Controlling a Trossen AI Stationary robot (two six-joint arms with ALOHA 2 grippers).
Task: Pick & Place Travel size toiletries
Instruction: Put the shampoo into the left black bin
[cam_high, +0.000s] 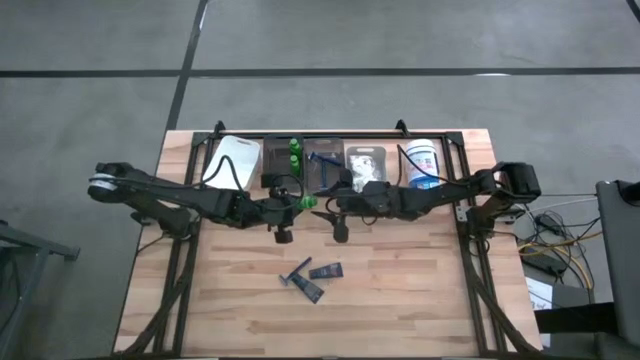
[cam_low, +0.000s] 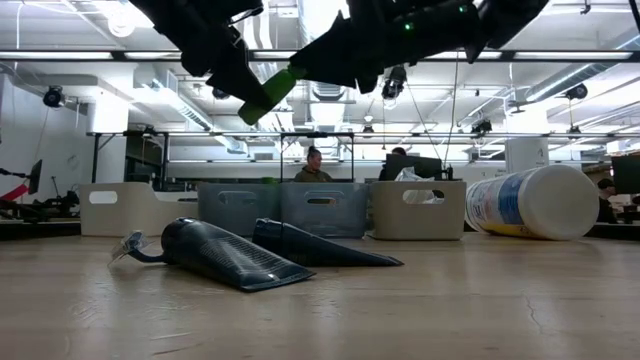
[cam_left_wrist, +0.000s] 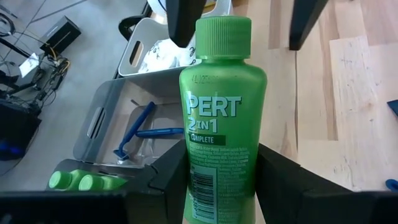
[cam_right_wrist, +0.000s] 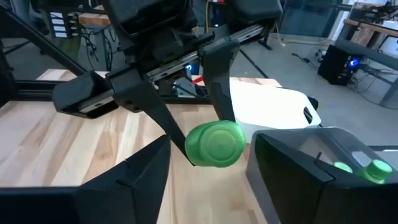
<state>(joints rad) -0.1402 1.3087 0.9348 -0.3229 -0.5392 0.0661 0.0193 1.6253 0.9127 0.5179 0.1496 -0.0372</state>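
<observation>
My left gripper (cam_left_wrist: 221, 171) is shut on a small green bottle (cam_left_wrist: 221, 106) above the table's middle, near the bins. The bottle's ribbed cap (cam_right_wrist: 214, 144) points at my right gripper (cam_right_wrist: 211, 142), which is open, one finger on either side of the cap without touching it. In the high view the two grippers (cam_high: 298, 200) (cam_high: 322, 207) meet nose to nose. Two more green bottles (cam_left_wrist: 78, 181) lie in a dark bin. Two blue razors lie in the grey bin beside it. A dark razor and two small tubes (cam_high: 312, 277) rest flat on the table's near half. My left gripper pinches the green bottle's lower body (cam_left_wrist: 211, 186) between its two fingers, coming slanted down from the table's left, with the bottle lying across the fingers. The bottle is lifted clear of the table and shows tilted in the low view (cam_low: 268, 95).
A row of bins stands along the far edge: a white one (cam_high: 235, 160), the dark one (cam_high: 283, 158), a clear one (cam_high: 322, 165) and one with packets (cam_high: 365, 165). A white tub with a blue label (cam_high: 424, 165) lies beside them. Bare wood lies on the near half.
</observation>
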